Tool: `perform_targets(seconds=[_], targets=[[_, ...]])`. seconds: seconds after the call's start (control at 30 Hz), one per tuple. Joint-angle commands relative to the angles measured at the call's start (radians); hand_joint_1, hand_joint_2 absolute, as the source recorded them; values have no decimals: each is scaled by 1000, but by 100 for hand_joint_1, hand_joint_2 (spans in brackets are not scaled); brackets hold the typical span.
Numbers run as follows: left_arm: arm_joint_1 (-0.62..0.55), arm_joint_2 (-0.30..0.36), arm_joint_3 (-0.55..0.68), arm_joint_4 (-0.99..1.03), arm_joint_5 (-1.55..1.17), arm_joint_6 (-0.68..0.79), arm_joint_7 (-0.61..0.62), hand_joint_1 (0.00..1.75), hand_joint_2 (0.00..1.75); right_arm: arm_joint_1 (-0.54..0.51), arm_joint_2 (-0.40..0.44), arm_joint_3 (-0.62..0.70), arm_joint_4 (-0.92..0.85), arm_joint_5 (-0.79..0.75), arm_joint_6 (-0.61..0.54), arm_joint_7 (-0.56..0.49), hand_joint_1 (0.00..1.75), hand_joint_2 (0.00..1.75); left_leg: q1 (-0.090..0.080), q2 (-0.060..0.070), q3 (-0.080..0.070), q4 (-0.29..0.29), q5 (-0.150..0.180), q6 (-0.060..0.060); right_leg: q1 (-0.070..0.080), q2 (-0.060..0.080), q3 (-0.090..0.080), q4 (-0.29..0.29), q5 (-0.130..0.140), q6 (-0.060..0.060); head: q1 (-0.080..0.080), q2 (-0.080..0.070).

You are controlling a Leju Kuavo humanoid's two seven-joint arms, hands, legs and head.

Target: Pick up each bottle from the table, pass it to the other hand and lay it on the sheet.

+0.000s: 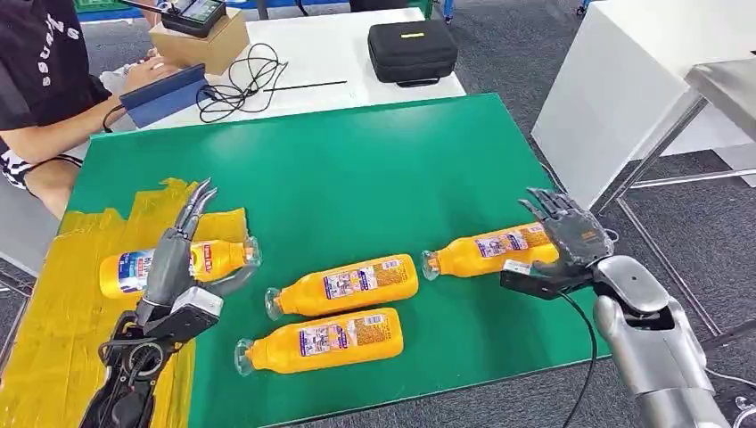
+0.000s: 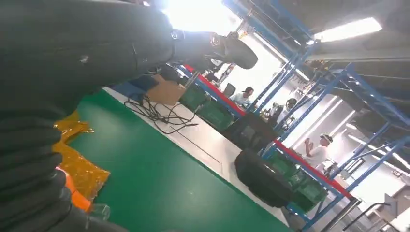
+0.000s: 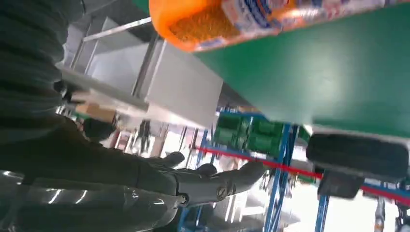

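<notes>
Green table (image 1: pixel 357 178): right robot hand (image 1: pixel 562 241) (fingers spread, empty) beside the rightmost bottle (image 1: pixel 486 250).

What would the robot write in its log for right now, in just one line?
left hand: open over bottle on yellow sheet | right hand: open by rightmost bottle | table: three bottles left

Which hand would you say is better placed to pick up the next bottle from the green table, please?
The right hand, probably. Its open fingers hover at the base of the rightmost bottle, while the left hand is over the bottle on the yellow sheet, already laid there.
</notes>
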Motion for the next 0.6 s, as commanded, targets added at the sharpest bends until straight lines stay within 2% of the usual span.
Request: perform_targets(seconds=[0.03, 0.2, 0.37, 0.6], targets=[[-18, -27, 47, -6, 73, -46, -10, 0, 175, -276, -19, 117, 431, -66, 111, -60, 0, 175, 2, 7, 3, 1, -2, -3, 2, 5, 3, -1, 0, -2, 0, 0], [-20, -31, 77, 16, 96, -44, 1, 0, 175, -350, -16, 173, 555, -95, 147, -93, 0, 175, 3, 5, 5, 1, -2, -3, 3, 4, 4, -1, 1, -1, 1, 0], [-72, -39, 109, 70, 151, -89, -26, 0, 175, -463, 48, 270, 714, -54, 139, -58, 0, 175, 2, 6, 3, 1, 0, -2, 2, 4, 2, 0, 1, -1, 0, 0], [-81, -42, 105, 113, 155, -90, -28, 0, 175, -509, 91, 320, 794, -33, 138, -41, 0, 175, 3, 6, 4, 1, -1, -3, 3, 4, 3, -1, 1, -2, 0, 0]])
